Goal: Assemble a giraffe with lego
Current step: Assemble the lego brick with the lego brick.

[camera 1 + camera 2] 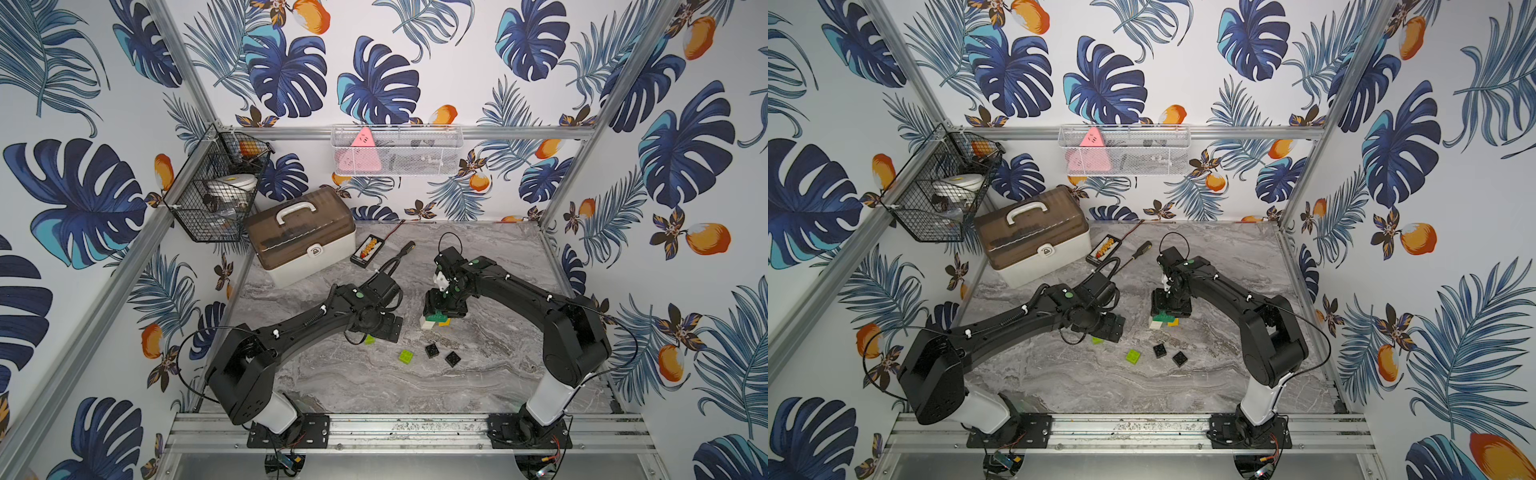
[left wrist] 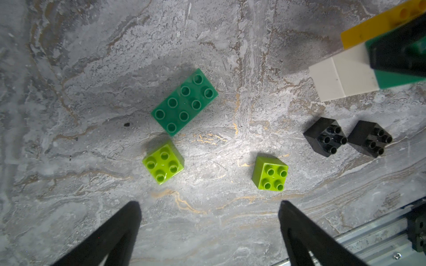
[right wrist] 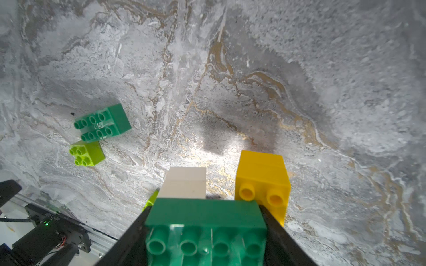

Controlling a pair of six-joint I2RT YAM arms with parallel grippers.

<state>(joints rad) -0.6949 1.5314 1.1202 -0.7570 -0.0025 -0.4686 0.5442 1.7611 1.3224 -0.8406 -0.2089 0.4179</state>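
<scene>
The right gripper (image 3: 205, 208) is clamped on a dark-green rectangular plastic brick (image 3: 205, 232) that sits on the part-built giraffe (image 1: 434, 321) of white and yellow bricks at mid-table. To its left, the left gripper (image 2: 209, 203) hangs wide open above a second loose dark-green brick (image 2: 184, 102). 2 lime squares (image 2: 163, 161) and 2 black squares (image 2: 326, 137) lie nearer on the grey marble-pattern tabletop (image 2: 69, 69).

Soft, even light fills both top views, whose edges bow. Each wrist view has a glaring patch on the desk (image 2: 207, 142) just ahead of the fingers (image 2: 115, 230), dim corners, and blurred fingers; the dark-green brick (image 3: 205, 214) between the right ones looks soft.
</scene>
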